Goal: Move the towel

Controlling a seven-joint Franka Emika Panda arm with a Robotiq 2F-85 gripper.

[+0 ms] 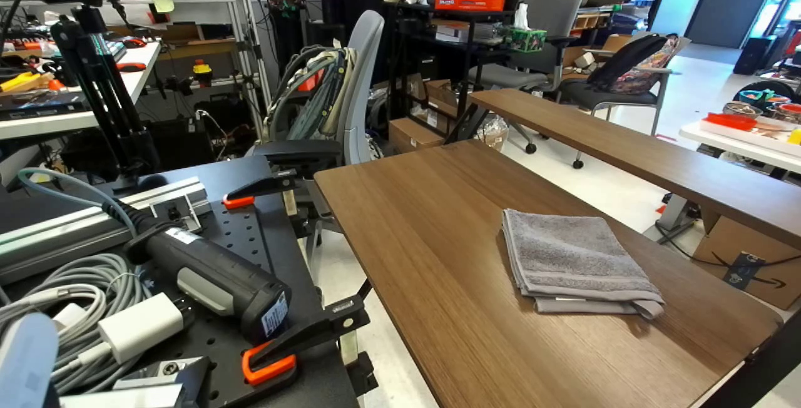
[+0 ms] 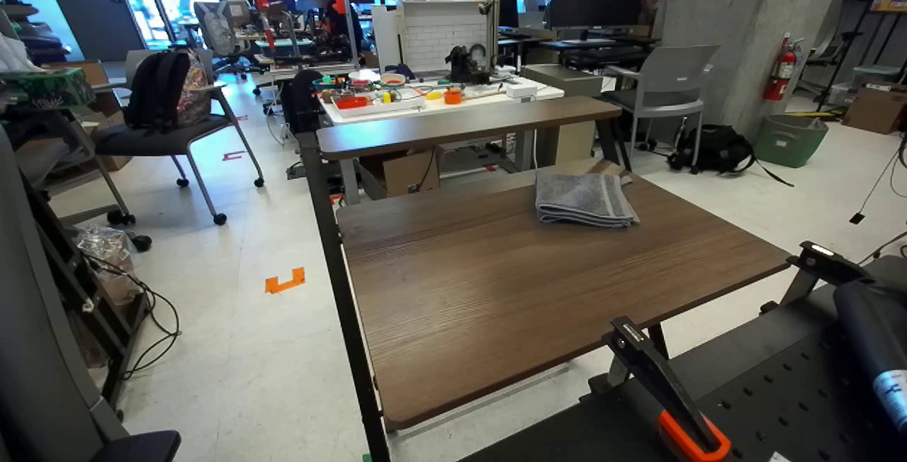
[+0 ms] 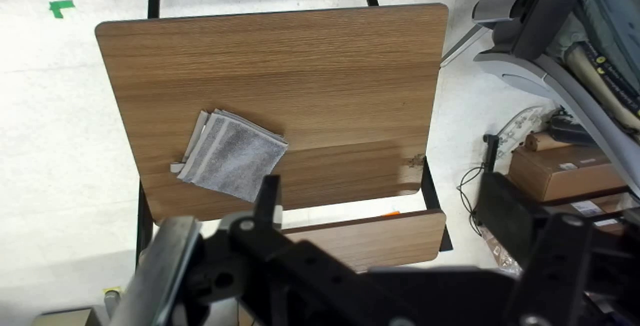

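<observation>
The towel is a grey folded cloth lying flat on the brown wooden table. It shows in both exterior views [image 1: 576,255] [image 2: 582,198] and left of centre in the wrist view [image 3: 240,156]. Its layered edges and a ribbed band are visible. The table shows in both exterior views [image 1: 438,239] [image 2: 510,285] and in the wrist view [image 3: 325,81]. My gripper [image 3: 381,186] is open in the wrist view, its fingers wide apart with nothing between them. It is well above the table, and the left finger overlaps the towel's corner in the picture. Neither exterior view shows the gripper.
A raised wooden shelf [image 1: 651,158] runs along one table side, also in the wrist view [image 3: 370,241]. A black pegboard bench with orange clamps [image 1: 269,364], cables and a dark tool [image 1: 213,276] borders the opposite side. An office chair [image 1: 360,95] stands by the table's end.
</observation>
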